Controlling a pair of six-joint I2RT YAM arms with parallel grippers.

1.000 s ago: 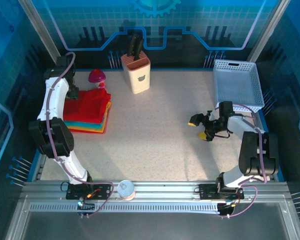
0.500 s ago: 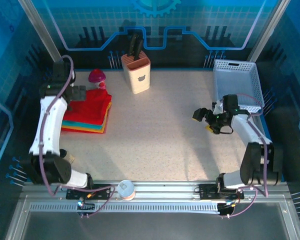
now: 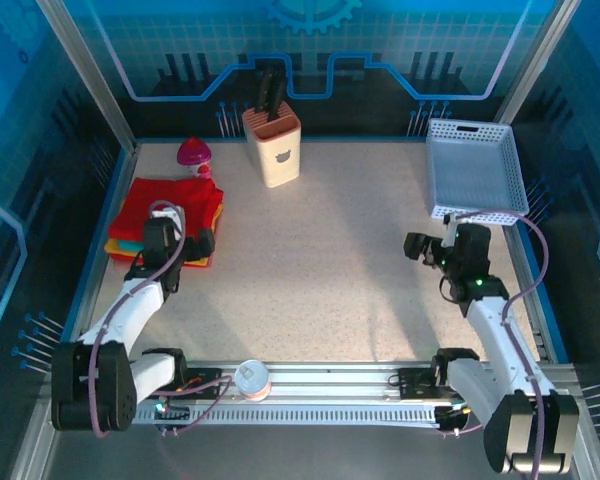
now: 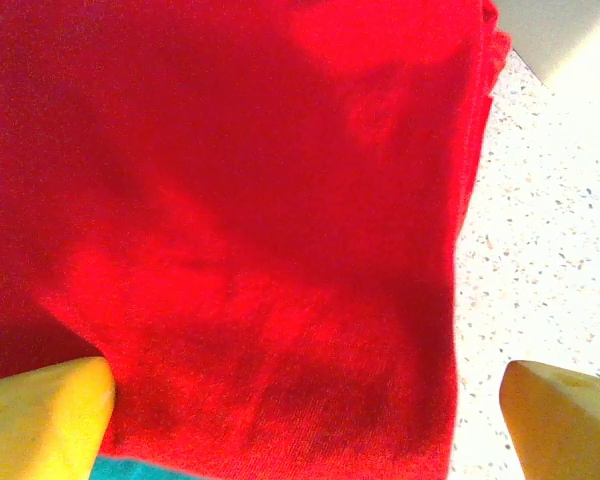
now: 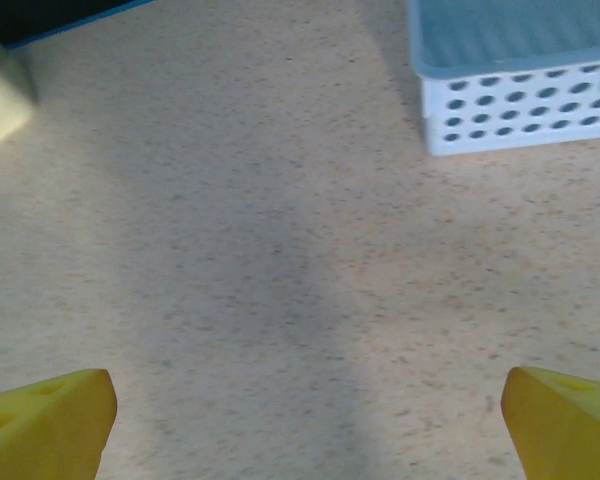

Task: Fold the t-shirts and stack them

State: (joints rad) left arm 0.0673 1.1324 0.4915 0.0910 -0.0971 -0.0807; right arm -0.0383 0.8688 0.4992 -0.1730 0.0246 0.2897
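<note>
- Speckled beige tabletop (image 3: 320, 250): bare through the middle, and I saw no loose shirt on it.
- Large bright red cloth t-shirt (image 3: 138, 200): lay folded on top of the stack at the far-left of the table. A second before, my left arm reached across it. It was now uncovered, with a few soft wrinkles and its right edge fairly straight.
- White perforated plastic basket (image 3: 477, 170): at the far right, well apart from the stack.
- Lower folded t-shirts: orange and yellow edges (image 3: 120, 246) showed under the red, and a sliver of teal (image 4: 145, 468) showed at the near edge.
- My left gripper (image 4: 302, 420): had drawn back toward my base and hung over the near edge of the red shirt. Its yellow fingertips were spread wide and held nothing.
- My right gripper (image 5: 305, 415): had retreated from mid-table to just near the basket's near corner. It stood wide open over bare table, empty.
- Reading: with both grippers free and both arms pulling home, I judged the red shirt placed and the stacking done or nearly so.
</note>
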